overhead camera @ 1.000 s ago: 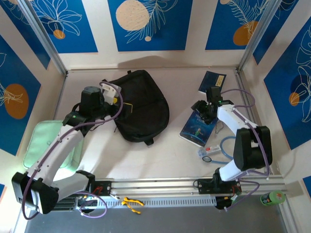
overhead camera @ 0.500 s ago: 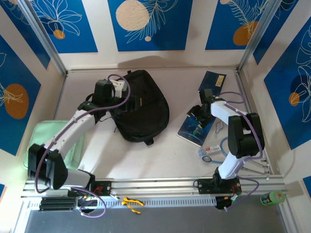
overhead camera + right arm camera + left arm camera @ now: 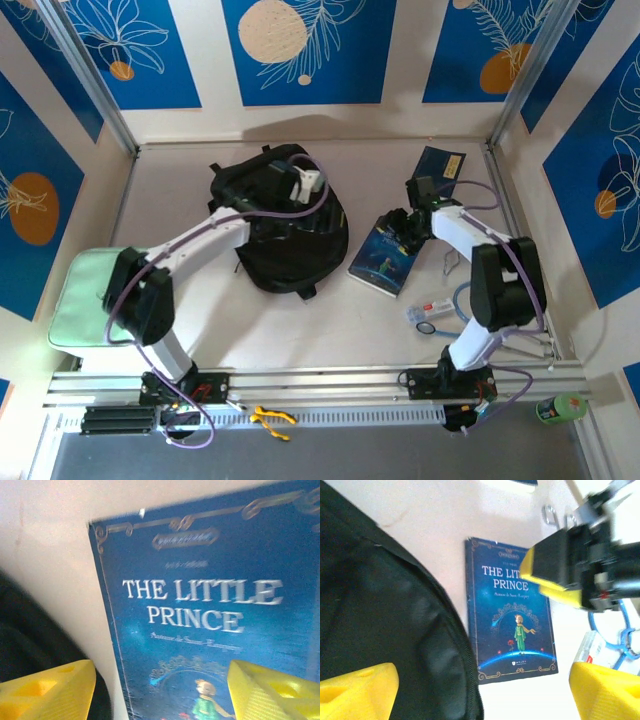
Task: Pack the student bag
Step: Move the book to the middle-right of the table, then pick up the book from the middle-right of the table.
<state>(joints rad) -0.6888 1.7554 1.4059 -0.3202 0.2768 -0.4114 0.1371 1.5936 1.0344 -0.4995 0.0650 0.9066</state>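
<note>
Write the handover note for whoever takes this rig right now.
Left gripper: open, over the edge of the large black fabric backpack nearest the book.
Right gripper: open, above the blue "The Little Prince" paperback, which lies flat beside the backpack.
A second dark blue book lies further back, also outside the backpack.
Done: nothing visibly packed.
Left: get both books into the backpack.

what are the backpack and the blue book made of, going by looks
The backpack looks like soft matte black fabric: it sags, creases, and has a zip along its edge. The blue book seems a paperback, its thin printed cover faintly glossy, probably coated paper.
</note>
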